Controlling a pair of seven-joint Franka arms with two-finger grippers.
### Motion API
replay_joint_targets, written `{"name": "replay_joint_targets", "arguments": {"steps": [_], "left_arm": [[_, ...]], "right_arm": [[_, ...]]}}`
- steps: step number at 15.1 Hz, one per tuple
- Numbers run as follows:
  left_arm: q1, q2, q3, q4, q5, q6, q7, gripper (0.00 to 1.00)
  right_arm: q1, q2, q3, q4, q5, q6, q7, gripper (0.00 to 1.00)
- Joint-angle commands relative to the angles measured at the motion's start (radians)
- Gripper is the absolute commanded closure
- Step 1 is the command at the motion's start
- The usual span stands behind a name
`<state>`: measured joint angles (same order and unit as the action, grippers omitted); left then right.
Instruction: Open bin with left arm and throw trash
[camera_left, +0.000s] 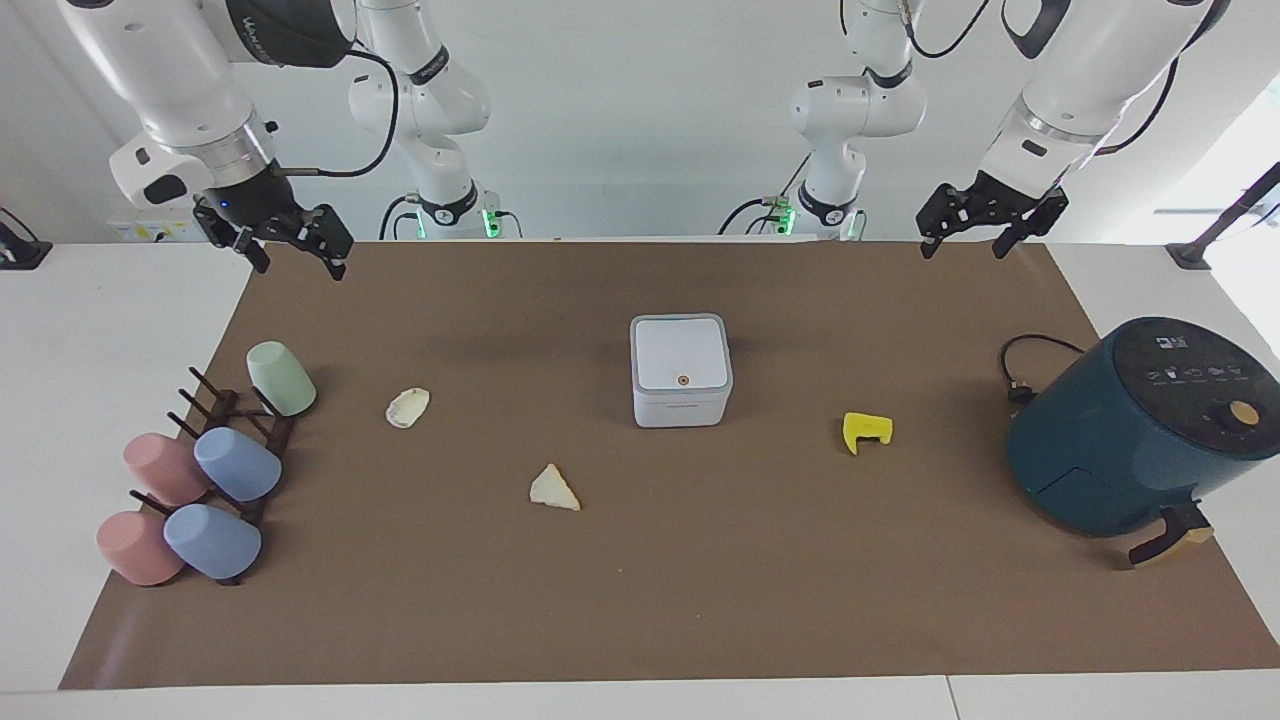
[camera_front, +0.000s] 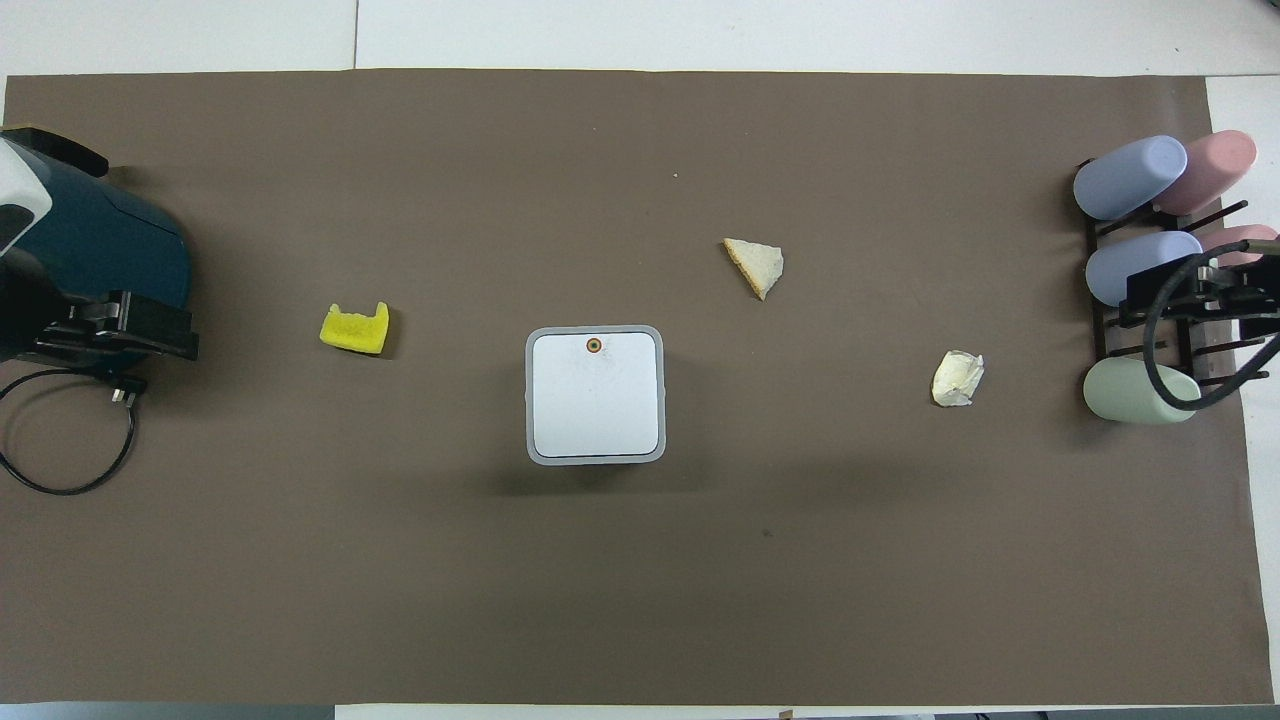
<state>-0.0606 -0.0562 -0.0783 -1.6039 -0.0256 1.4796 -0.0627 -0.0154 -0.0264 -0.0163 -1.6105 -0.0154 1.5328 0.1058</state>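
The white bin (camera_left: 681, 372) stands in the middle of the brown mat with its lid shut and the orange button (camera_front: 594, 345) on top; it also shows in the overhead view (camera_front: 595, 395). The yellow notched chunk (camera_left: 866, 431) (camera_front: 355, 328) lies toward the left arm's end. The cream wedge (camera_left: 554, 489) (camera_front: 756, 265) lies farther from the robots than the bin. The off-white wrinkled piece (camera_left: 408, 406) (camera_front: 958, 378) lies toward the right arm's end. My left gripper (camera_left: 965, 250) (camera_front: 115, 345) is open and empty, raised beside the air fryer. My right gripper (camera_left: 297, 265) (camera_front: 1200, 305) is open and empty, raised over the cup rack.
A dark-teal air fryer (camera_left: 1135, 425) with its black cord (camera_front: 60, 440) stands at the left arm's end. A dark rack (camera_left: 235, 420) with several pastel cups, such as a green one (camera_left: 281, 378), stands at the right arm's end. The brown mat (camera_left: 640, 600) covers most of the table.
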Motion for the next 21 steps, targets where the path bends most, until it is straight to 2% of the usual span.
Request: {"name": "replay_joint_targets", "arguments": {"steps": [1,14,16,18,20,21], "left_arm": [[0.002,-0.014,-0.005,-0.011,-0.010,0.010,0.003,0.00],[0.001,-0.024,-0.003,-0.024,-0.020,0.034,-0.032,0.00],[-0.024,-0.010,-0.018,-0.024,-0.023,0.076,-0.133,0.00],[-0.094,0.007,-0.018,-0.028,-0.028,0.117,-0.190,0.01],[-0.139,0.025,-0.020,-0.034,-0.040,0.157,-0.248,0.16],[-0.159,0.047,-0.020,-0.033,-0.045,0.175,-0.261,0.28]], "right_arm": [[-0.001,-0.004,0.003,0.004,0.002,-0.016,-0.008,0.00],[-0.011,-0.015,0.004,-0.017,0.008,-0.011,-0.017,0.00],[-0.011,-0.032,0.006,-0.054,0.020,0.000,-0.009,0.00],[-0.011,-0.065,0.004,-0.138,0.020,0.088,-0.005,0.00],[-0.012,-0.111,0.004,-0.257,0.020,0.217,-0.008,0.00],[-0.012,-0.134,0.004,-0.313,0.020,0.260,-0.009,0.00]]}}
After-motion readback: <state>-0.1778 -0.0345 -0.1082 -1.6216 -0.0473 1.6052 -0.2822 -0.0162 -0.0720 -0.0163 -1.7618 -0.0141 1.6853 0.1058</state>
